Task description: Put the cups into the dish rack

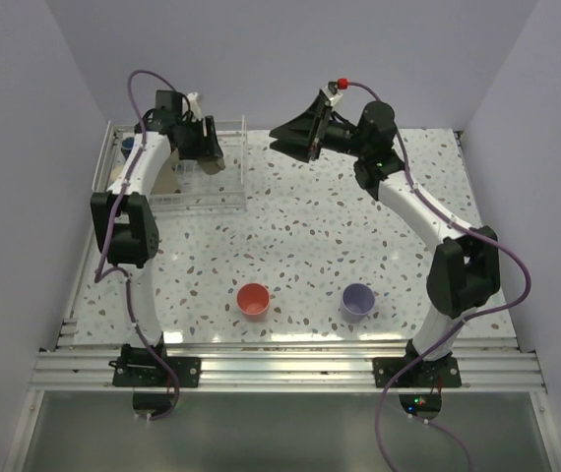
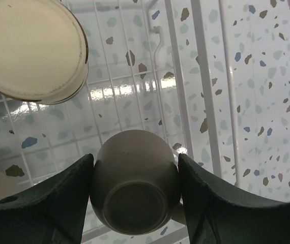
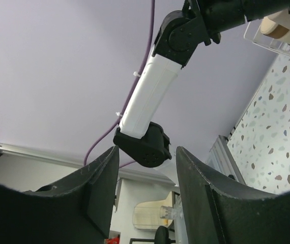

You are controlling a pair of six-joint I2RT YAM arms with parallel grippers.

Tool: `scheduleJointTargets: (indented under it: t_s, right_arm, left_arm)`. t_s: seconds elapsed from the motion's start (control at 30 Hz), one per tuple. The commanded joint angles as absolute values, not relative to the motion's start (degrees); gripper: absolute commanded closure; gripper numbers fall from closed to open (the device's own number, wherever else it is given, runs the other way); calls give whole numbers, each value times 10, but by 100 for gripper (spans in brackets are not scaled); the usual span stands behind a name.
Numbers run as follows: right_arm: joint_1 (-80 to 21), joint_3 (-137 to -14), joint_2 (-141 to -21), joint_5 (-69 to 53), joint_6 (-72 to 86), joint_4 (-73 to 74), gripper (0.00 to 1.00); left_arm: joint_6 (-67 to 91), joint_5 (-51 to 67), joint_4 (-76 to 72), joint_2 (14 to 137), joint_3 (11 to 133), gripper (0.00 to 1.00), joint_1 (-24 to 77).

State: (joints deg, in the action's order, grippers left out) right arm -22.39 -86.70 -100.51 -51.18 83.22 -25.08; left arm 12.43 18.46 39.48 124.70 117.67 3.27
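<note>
My left gripper (image 1: 205, 149) is shut on an olive-grey cup (image 2: 135, 183), held bottom-up just above the wire floor of the white dish rack (image 1: 212, 205). In the left wrist view the fingers (image 2: 58, 198) press both sides of the cup. A beige cup (image 2: 33, 48) stands in the rack beside it. A red cup (image 1: 253, 299) and a lavender cup (image 1: 358, 300) stand on the table near the front. My right gripper (image 1: 282, 138) is open and empty, raised at the back centre and pointing left toward the rack.
The rack's upright rails (image 2: 206, 91) run to the right of the held cup. A dark blue thing (image 1: 126, 146) sits at the rack's far left corner. The right wrist view shows the left arm (image 3: 150, 96) and the rack's edge (image 3: 267, 46).
</note>
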Motion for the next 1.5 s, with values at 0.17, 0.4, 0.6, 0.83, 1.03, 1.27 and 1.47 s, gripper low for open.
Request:
scheduleJointTargets:
  t_s: [0.17, 0.4, 0.6, 0.83, 1.03, 1.27, 1.47]
  right_arm:
    - [-218, -849, -976, -532, 817, -255, 49]
    - [-218, -844, -974, -532, 812, -249, 50]
    - [-218, -826, -969, -527, 809, -245, 52]
    - [-218, -814, -960, -526, 808, -248, 52]
    - [-218, -808, -958, -526, 806, -245, 53]
    - [-219, -804, -955, -525, 805, -245, 53]
    - [-218, -800, -952, -524, 801, -240, 53]
  left_arm:
    - [104, 109, 412, 1266, 1203, 100, 42]
    - [94, 54, 425, 1288, 1202, 100, 46]
    - [87, 23, 419, 1290, 1190, 100, 46]
    - [87, 4, 403, 1284, 1162, 100, 44]
    - [89, -30, 408, 1286, 1169, 100, 40]
    - [88, -36, 413, 1284, 1172, 81, 29]
    - [88, -27, 411, 1283, 1172, 51, 28]
